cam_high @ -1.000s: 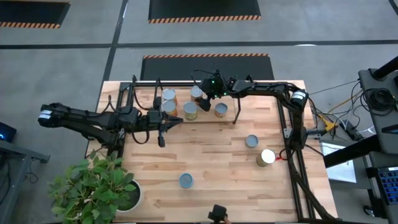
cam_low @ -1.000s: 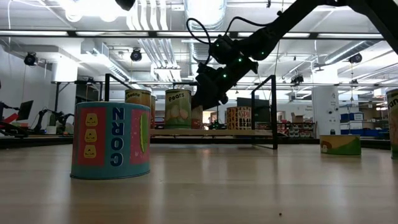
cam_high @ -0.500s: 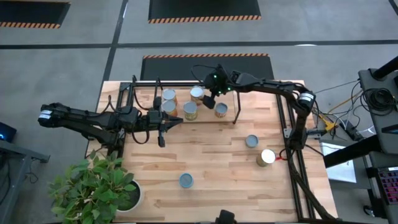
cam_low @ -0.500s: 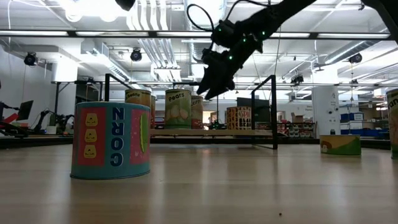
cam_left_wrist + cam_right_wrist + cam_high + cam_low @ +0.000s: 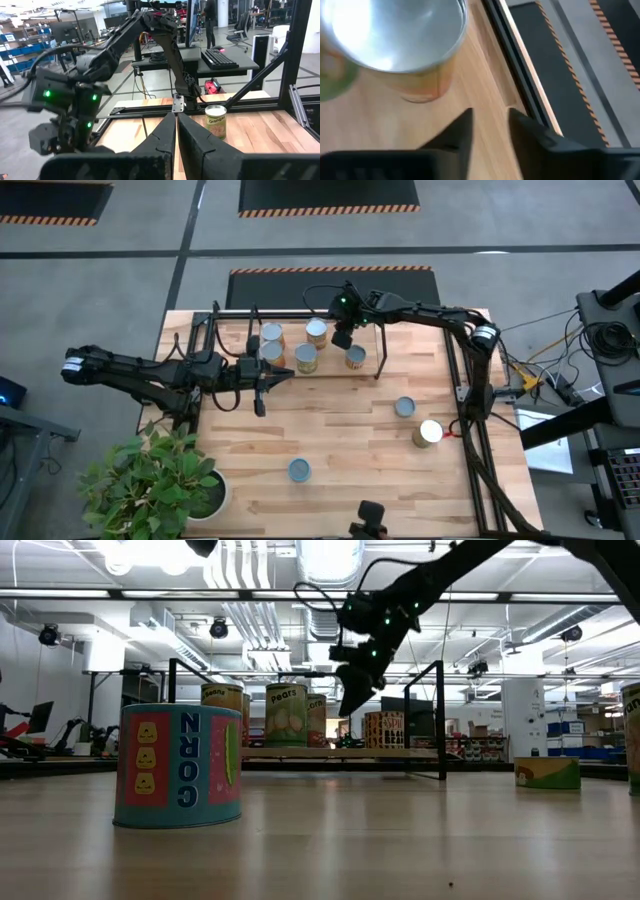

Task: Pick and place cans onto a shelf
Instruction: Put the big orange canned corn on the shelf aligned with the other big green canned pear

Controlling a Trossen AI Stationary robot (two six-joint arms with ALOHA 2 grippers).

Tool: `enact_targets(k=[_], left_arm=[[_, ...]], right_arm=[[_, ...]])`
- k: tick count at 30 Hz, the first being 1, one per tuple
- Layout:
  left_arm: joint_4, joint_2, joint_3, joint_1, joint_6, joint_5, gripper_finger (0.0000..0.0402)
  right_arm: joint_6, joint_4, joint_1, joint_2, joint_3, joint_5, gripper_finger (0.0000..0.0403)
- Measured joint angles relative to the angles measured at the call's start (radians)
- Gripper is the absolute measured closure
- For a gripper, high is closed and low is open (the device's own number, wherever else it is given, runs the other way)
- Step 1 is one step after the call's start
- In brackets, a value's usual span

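Observation:
The shelf [image 5: 330, 370], thin black rods under a light board, stands at the table's far middle. Several cans stand on it; one is an orange-sided can with a silver top [image 5: 316, 332] [image 5: 395, 35]. My right gripper [image 5: 342, 338] [image 5: 490, 131] hangs just right of that can and above the board. Its fingers are open by a narrow gap, with nothing between them. My left gripper [image 5: 262, 385] [image 5: 176, 131] is shut and empty, held high just near of the shelf's left end. Three loose cans stand on the table [image 5: 404, 407] [image 5: 428, 432] [image 5: 298, 470].
A potted plant [image 5: 160, 480] fills the near left corner. The black table frame [image 5: 468, 380] runs along the right and far edges. The corn can [image 5: 180, 765] stands close to the low camera. Bare wood lies between the shelf and the loose cans.
My right gripper has come away from the orange-sided can on the shelf and moved a little toward the table's right edge. Its fingers have drawn closer together. The can stays upright on the board.

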Motion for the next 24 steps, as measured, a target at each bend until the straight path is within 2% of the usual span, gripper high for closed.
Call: enact_targets(k=[3,5,12,16,24], left_arm=[[0.0,0.0,0.0,0.0,0.0,0.0,0.04],[0.0,0.0,0.0,0.0,0.0,0.0,0.04],[0.0,0.0,0.0,0.0,0.0,0.0,0.04],[0.0,0.0,0.0,0.0,0.0,0.0,0.04],[0.0,0.0,0.0,0.0,0.0,0.0,0.04]], right_arm=[[-0.004,0.024,0.003,0.028,-0.001,-0.004,0.0369],[-0.009,0.04,0.012,0.037,-0.001,-0.008,0.0386],[-0.012,0.129,0.023,0.042,-0.001,-0.012,0.0393],[-0.032,0.142,0.028,0.042,-0.001,-0.062,0.0394],[-0.048,0.213,0.047,0.042,-0.001,-0.061,0.0394]])
